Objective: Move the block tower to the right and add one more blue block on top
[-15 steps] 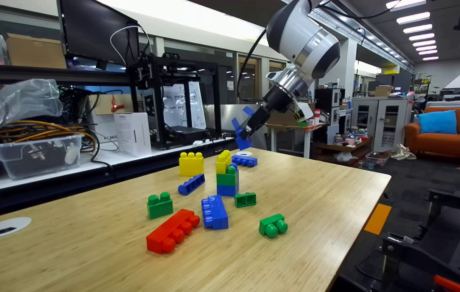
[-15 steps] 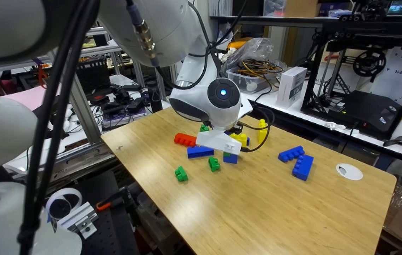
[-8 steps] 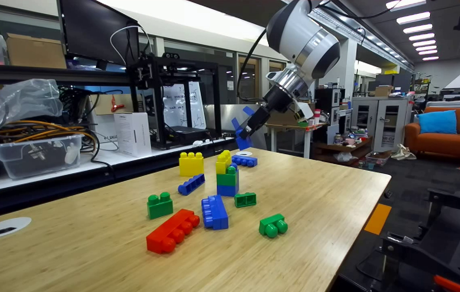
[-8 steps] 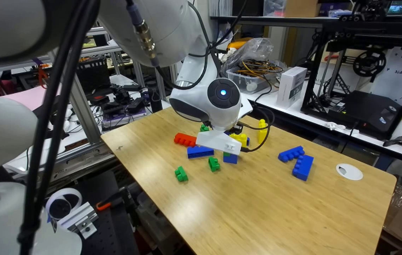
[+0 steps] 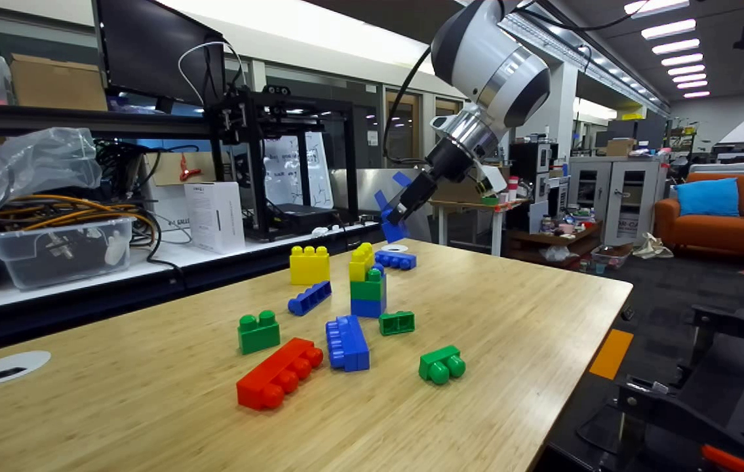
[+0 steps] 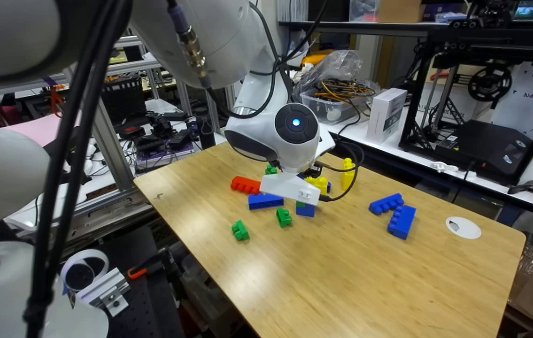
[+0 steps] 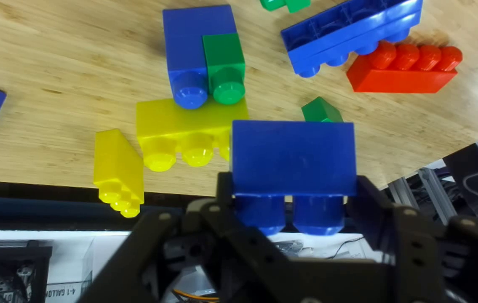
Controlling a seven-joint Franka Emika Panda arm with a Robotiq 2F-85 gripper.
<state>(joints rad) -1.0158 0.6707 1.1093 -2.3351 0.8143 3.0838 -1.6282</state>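
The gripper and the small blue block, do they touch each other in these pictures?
Touching. The wrist view shows it: the gripper holds the small blue block, its fingertips against both sides with no visible gap.

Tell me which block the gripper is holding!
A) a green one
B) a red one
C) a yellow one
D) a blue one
D, because the wrist view shows the gripper pinching a blue block from both sides.
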